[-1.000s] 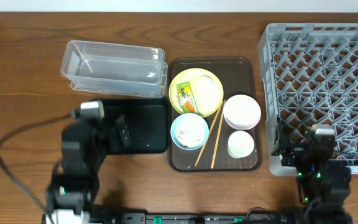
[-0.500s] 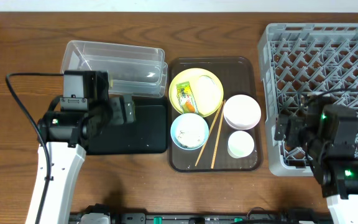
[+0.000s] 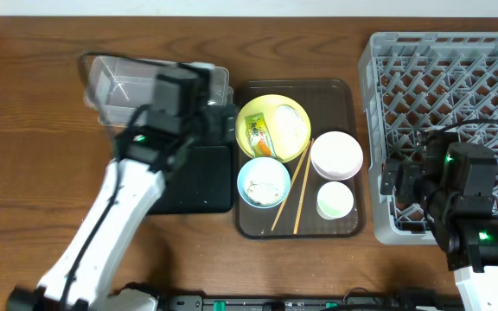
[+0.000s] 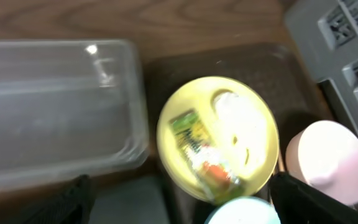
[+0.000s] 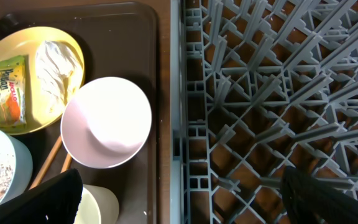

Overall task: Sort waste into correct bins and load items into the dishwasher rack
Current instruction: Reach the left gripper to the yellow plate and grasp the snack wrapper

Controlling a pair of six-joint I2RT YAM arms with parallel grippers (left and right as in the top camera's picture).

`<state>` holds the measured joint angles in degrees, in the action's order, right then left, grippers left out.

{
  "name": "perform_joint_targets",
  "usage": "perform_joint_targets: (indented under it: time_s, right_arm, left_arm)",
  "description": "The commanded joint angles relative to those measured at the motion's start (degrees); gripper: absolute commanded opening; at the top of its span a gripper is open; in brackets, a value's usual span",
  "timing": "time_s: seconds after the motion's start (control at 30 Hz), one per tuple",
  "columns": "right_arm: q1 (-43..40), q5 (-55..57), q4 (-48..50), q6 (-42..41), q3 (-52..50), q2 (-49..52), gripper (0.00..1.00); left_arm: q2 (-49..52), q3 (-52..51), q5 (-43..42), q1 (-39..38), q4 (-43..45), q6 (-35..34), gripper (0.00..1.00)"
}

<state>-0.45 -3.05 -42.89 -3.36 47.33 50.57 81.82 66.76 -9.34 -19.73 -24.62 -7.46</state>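
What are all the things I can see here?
table: one, brown wood, underneath
clear tub: one, see-through, back left
black tray: one, black, before the tub
serving tray: one, brown, middle
plate: one, yellow, serving tray's back
wrapper: one, green-yellow, on the plate
crumpled scrap: one, white, on the plate
blue bowl: one, light blue, serving tray's front
rice-like grains: many, white, in the blue bowl
pink bowl: one, pinkish-white, serving tray's right
cup: one, white, before the pink bowl
chopsticks: two, wooden, between the bowls
dish rack: one, grey, right
left hand: one, black, open, by the tub
right hand: one, black, open, by the dish rack
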Motion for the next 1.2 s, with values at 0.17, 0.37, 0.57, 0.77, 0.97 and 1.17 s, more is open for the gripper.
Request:
perform_joint_targets:
  time_s: [0.17, 0.37, 0.57, 0.77, 0.97, 1.17]
  right_arm:
    - [0.50, -0.42, -0.20, 0.83, 1.40, -0.02, 0.99]
    - [0.50, -0.42, -0.24, 0.83, 1.40, -0.02, 0.99]
    - [0.50, -0.42, -0.22, 0.83, 1.40, -0.02, 0.99]
    - [0.50, -0.42, -0.22, 0.83, 1.40, -0.02, 0.99]
    - [0.50, -0.42, -0.22, 0.83, 1.40, -0.02, 0.99]
    - [0.50, -0.42, -0.22, 0.83, 1.40, -0.04, 0.99]
  left_arm:
    - [13.53, 1.33, 1.97, -6.32, 6.67, 0.55, 0.92]
    - [22.10, 1.33, 1.97, -8.02, 11.28, 0.55, 0.92]
    - [27.76, 1.33, 1.92, -8.66, 13.60, 0.52, 0.92]
    - [31.10, 1.33, 1.90, -8.85, 14.23, 0.52, 0.92]
    - [31.87, 1.33, 1.88, -9.97, 16.09, 0.52, 0.45]
    - [30.62, 1.97, 1.90, -11.10, 17.49, 0.50, 0.10]
